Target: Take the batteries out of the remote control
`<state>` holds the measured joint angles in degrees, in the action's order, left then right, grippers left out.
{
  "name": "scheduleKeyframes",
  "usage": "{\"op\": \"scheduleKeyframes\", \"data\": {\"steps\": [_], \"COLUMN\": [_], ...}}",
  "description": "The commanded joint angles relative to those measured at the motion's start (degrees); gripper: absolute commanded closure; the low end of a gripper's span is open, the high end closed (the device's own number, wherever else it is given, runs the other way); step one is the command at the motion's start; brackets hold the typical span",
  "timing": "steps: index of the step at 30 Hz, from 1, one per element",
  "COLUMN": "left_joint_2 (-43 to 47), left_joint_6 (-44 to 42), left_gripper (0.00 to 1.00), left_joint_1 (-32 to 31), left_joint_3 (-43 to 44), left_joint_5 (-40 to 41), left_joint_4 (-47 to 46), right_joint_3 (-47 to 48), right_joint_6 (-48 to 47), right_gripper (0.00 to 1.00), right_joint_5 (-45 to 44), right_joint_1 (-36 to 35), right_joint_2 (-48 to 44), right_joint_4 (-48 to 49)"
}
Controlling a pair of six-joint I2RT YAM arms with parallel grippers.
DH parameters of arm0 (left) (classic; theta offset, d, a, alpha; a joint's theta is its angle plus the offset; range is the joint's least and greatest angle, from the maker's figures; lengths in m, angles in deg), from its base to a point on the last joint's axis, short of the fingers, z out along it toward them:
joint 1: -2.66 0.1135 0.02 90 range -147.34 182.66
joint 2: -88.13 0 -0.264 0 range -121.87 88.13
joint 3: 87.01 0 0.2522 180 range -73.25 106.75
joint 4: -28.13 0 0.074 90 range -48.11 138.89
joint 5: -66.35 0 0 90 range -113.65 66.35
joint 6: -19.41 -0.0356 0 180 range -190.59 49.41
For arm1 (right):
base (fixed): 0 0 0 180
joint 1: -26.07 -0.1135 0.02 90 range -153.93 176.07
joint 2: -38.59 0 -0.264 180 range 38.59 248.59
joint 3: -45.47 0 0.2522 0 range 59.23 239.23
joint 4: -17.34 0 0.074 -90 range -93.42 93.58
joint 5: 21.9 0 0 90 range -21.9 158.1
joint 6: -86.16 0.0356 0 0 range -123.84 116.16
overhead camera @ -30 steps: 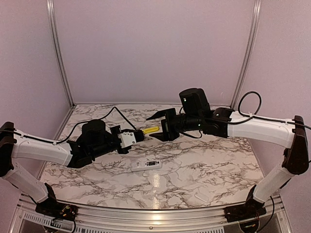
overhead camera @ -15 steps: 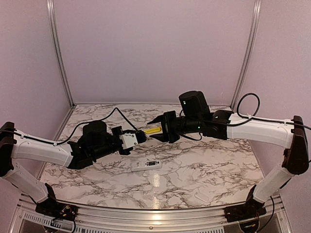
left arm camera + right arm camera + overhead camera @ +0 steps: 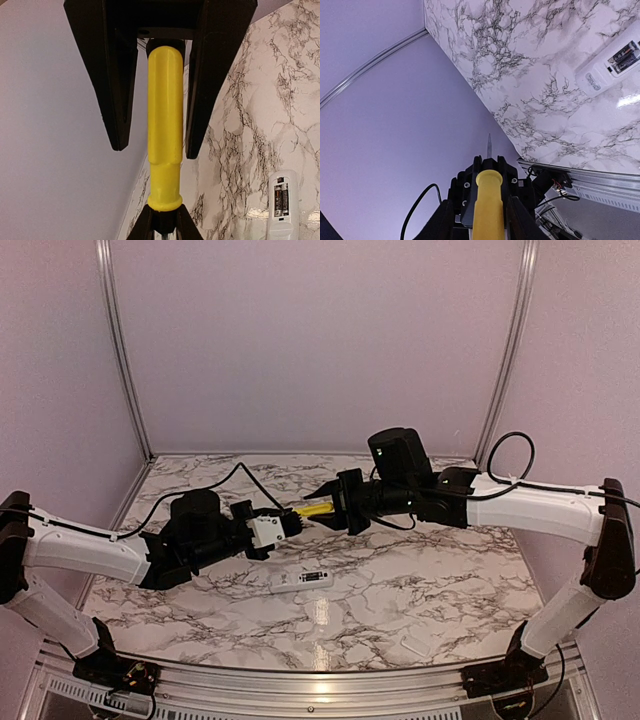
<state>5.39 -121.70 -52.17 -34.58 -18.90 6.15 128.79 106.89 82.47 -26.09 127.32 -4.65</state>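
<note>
You see black fingers (image 3: 117,75) on the right gripper (image 3: 156,150), with a yellow-handled screwdriver (image 3: 164,125) between them. Beside them: white, dark-veined marble table (image 3: 260,100), white remote control (image 3: 281,222), dark batteries (image 3: 280,198).

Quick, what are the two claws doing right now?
Left end effector: closed, holding the screwdriver.
Right end effector: open, straddling its yellow handle, not gripping.

**tabletop_tim:** anything good on this cam?

**yam_fan:** Yellow screwdriver (image 3: 488,189) handle dead centre, right gripper (image 3: 485,216) straddling it loosely, left gripper (image 3: 485,163) gripping the far end. Bottom right, the remote control (image 3: 600,75) lies on the marble table (image 3: 530,95), batteries (image 3: 623,54) showing.
</note>
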Motion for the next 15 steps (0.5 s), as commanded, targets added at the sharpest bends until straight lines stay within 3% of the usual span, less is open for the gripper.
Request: {"op": "scheduleKeyframes", "data": {"steps": [1, 15], "left_joint_2": [-1.17, -1.26], "left_joint_6": [-0.79, -1.10], "left_gripper": [1.00, 1.00], "left_joint_1": [-0.37, -0.46], "left_joint_3": [1.67, 1.67], "left_joint_5": [0.26, 0.08], "left_joint_4": [-1.78, -1.79], "right_joint_3": [-0.03, -0.39], "right_joint_6": [-0.59, -0.68], "right_gripper": [0.65, 0.70], "right_joint_5": [-1.01, -0.05], "right_joint_1": [-0.48, -0.48], "right_joint_2": [0.43, 1.53], "right_joint_4": [-1.70, -0.57]}}
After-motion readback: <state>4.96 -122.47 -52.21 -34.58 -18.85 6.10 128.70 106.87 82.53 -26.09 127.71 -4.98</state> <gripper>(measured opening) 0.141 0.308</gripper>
